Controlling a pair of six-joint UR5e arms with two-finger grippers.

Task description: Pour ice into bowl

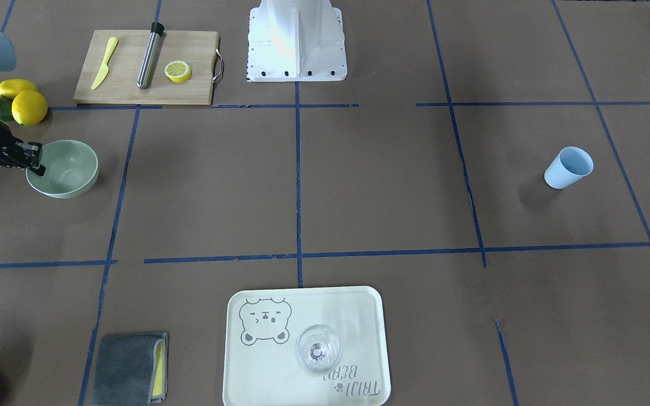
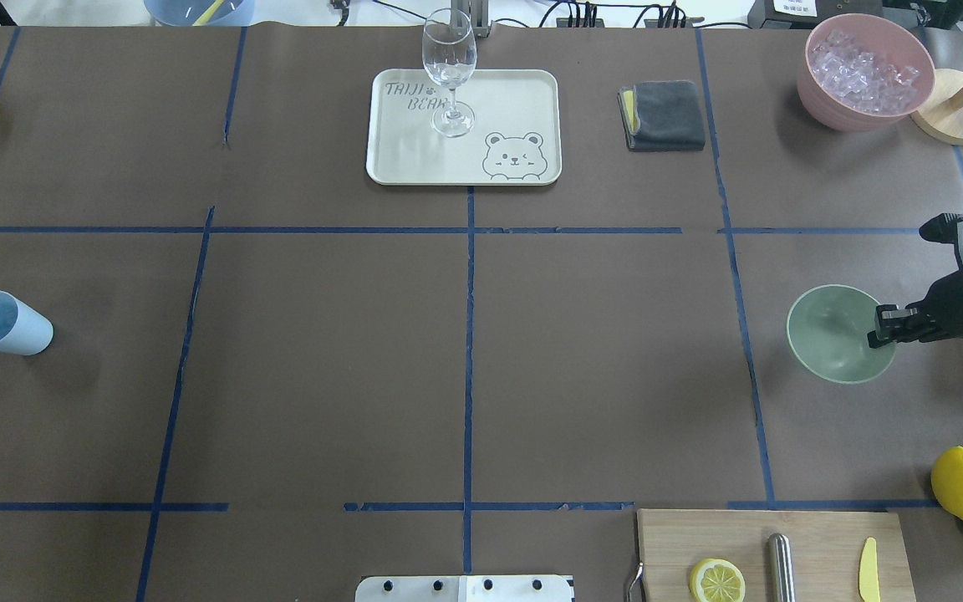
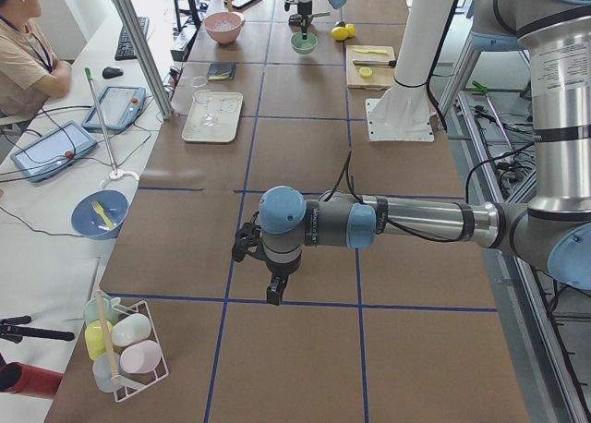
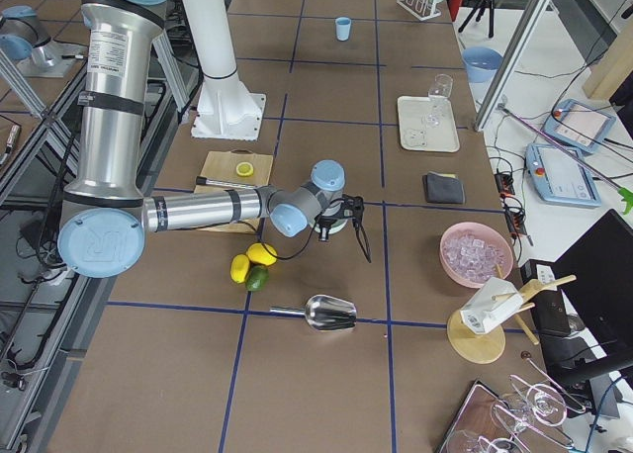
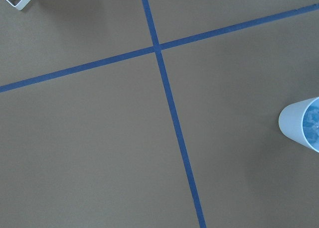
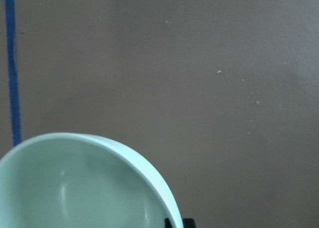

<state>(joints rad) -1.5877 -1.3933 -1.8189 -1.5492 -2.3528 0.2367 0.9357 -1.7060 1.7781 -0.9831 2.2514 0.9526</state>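
You are looking at the right gripper (image 2: 876, 333) coming in from the right edge of the overhead view. Its fingers (image 1: 33, 155) are pinching the rim of the bowl (image 2: 828, 334), one inside and one outside. The bowl is sitting on the counter (image 2: 465, 359) at the middle right of that view. The light blue cup (image 2: 3, 323) is standing at the middle left, well apart from the bowl. At the right edge of the left wrist view, you are seeing pale shiny bits inside the cup that look like the ice (image 5: 313, 124), but it is blurry. The left gripper (image 3: 273, 292) is hanging over the counter in the middle of the left side view. You cannot tell if its fingers are together or apart.
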